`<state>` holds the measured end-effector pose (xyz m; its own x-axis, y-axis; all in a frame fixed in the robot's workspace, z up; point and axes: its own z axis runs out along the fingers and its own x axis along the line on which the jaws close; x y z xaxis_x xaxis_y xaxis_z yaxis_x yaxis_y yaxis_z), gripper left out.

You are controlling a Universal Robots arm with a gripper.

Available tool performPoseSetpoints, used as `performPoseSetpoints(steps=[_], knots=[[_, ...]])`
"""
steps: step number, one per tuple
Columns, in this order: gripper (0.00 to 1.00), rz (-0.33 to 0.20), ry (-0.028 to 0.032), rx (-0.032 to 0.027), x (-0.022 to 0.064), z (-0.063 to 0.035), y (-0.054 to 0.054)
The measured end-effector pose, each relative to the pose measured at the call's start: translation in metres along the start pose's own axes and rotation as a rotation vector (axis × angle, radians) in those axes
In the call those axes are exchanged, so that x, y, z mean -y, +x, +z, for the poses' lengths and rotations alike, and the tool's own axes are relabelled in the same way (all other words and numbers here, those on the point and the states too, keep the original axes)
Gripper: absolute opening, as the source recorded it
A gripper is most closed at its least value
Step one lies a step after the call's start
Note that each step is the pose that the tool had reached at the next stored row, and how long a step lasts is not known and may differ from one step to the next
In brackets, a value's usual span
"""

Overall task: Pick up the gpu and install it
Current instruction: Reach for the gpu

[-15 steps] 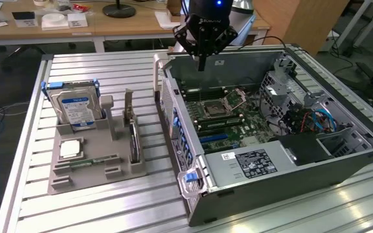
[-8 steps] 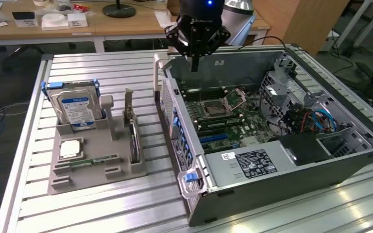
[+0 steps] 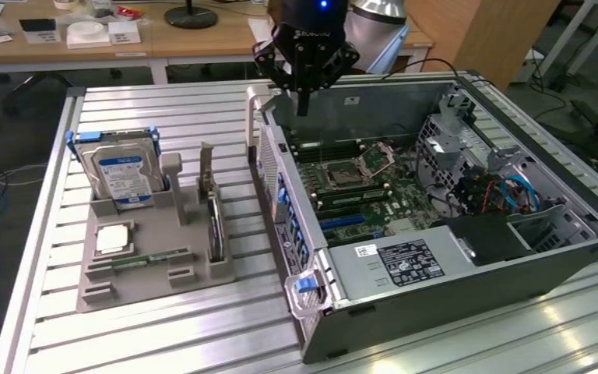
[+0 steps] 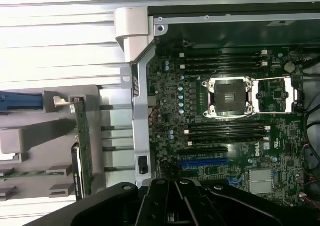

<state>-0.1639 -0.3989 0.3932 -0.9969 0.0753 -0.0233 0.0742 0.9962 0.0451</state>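
The fingers (image 3: 301,100) were clenched together on nothing, pointing straight down from the arm. They hung over the left-hand wall of the open computer case (image 3: 466,257), at the end toward the back of the worktop (image 3: 164,117). In the wrist view the dark fingers (image 4: 172,201) looked down past that wall onto the motherboard (image 4: 225,121), with its bare processor socket (image 4: 229,97) and a blue expansion slot (image 4: 202,162).

The gpu (image 3: 214,227) was well apart from them, toward the exterior view's left. It stood on edge in a slot of the grey holder (image 3: 153,273) on the worktop, dark face sideways and silver bracket (image 3: 206,165) rising at its far end. The wrist view showed the gpu (image 4: 82,146) as a thin green edge. A hard drive (image 3: 122,173) with a blue-white label stood upright further toward the exterior view's left in the same holder.

By my reading the pick-up step had not yet begun: the card was untouched and nothing was seated in the case's slots. A grasp would call for the fingers to be parted, brought across above the holder, lined up along the card's thin top edge and lowered to straddle it, keeping off the bracket and the holder's upright posts.
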Motion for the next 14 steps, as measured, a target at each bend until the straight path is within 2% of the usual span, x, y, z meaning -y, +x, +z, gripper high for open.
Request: performPoseSetpoints(steps=[14], knots=[[0.11, 0.0, 0.0, 0.0, 0.0012, -0.0002, 0.015]])
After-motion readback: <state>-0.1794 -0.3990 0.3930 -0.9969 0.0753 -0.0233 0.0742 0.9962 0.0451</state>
